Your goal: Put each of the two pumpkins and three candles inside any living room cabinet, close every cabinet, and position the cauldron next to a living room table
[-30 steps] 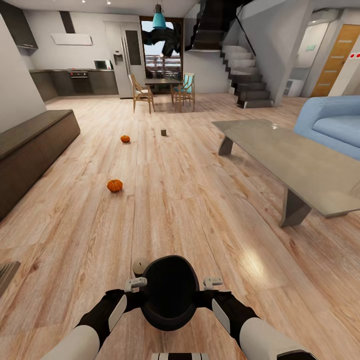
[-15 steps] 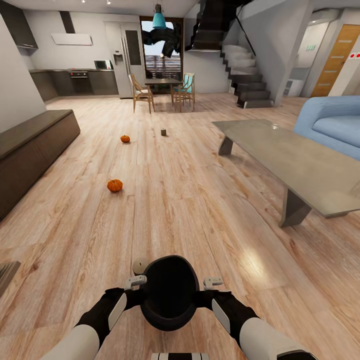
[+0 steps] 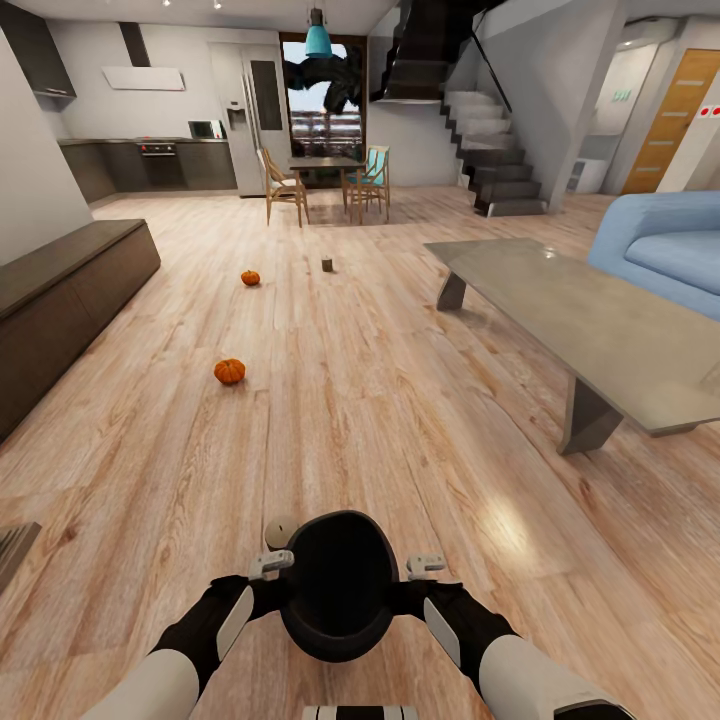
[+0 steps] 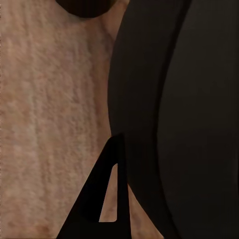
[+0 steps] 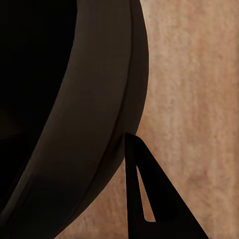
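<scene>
The black cauldron (image 3: 340, 585) hangs low in front of me, held between both arms. My left gripper (image 3: 270, 566) grips its left rim and my right gripper (image 3: 425, 566) its right rim. In each wrist view one finger (image 4: 107, 199) (image 5: 149, 199) lies against the dark wall (image 4: 189, 124) (image 5: 59, 124), the other hidden. A cream candle (image 3: 279, 530) stands on the floor just left of the cauldron. Another candle (image 3: 327, 264) stands far ahead. Two orange pumpkins (image 3: 229, 371) (image 3: 250, 278) sit on the plank floor. The long dark cabinet (image 3: 60, 290) runs along the left wall, its fronts shut.
A low grey table (image 3: 600, 330) stands at the right, with the blue sofa (image 3: 665, 245) behind it. Dining table and chairs (image 3: 325, 180), kitchen units and a staircase (image 3: 500, 160) are at the far end. Open wood floor stretches ahead.
</scene>
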Controlling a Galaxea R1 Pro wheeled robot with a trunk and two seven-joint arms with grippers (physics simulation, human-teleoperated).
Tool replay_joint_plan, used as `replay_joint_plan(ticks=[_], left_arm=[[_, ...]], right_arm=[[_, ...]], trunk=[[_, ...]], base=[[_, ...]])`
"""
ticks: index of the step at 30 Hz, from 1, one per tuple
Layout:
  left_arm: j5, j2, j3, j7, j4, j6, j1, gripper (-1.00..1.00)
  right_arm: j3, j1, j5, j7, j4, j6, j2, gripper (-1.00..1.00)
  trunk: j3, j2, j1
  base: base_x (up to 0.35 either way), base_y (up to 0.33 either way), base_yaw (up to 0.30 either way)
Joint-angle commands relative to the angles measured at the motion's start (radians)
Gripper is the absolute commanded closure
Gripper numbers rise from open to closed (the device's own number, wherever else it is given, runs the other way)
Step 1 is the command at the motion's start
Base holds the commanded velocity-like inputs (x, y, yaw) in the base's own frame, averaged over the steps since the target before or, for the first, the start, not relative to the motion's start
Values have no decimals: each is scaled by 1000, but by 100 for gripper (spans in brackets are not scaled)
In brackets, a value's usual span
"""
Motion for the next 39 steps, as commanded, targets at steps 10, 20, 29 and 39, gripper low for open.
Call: replay_joint_plan(ticks=[10, 20, 29, 39], left_arm=[[0, -1, 6, 2, -2, 8, 0, 100], [1, -1, 5, 2, -2, 7, 0, 100], [1, -1, 6, 2, -2, 8, 0, 100], [1, -1, 6, 2, -2, 8, 0, 100]], right_arm=[[6, 0, -6, 1, -1, 5, 0, 100], [6, 0, -5, 4, -1, 4, 0, 100], [6, 0, -6, 5, -1, 2, 0, 100], [6, 0, -6, 8, -2, 2, 0, 100]], trunk=[[7, 0, -1], [46, 2, -6], [80, 5, -10], [119, 7, -14]], base=[[0, 0, 0], [0, 0, 0], [0, 0, 0], [0, 0, 0]])
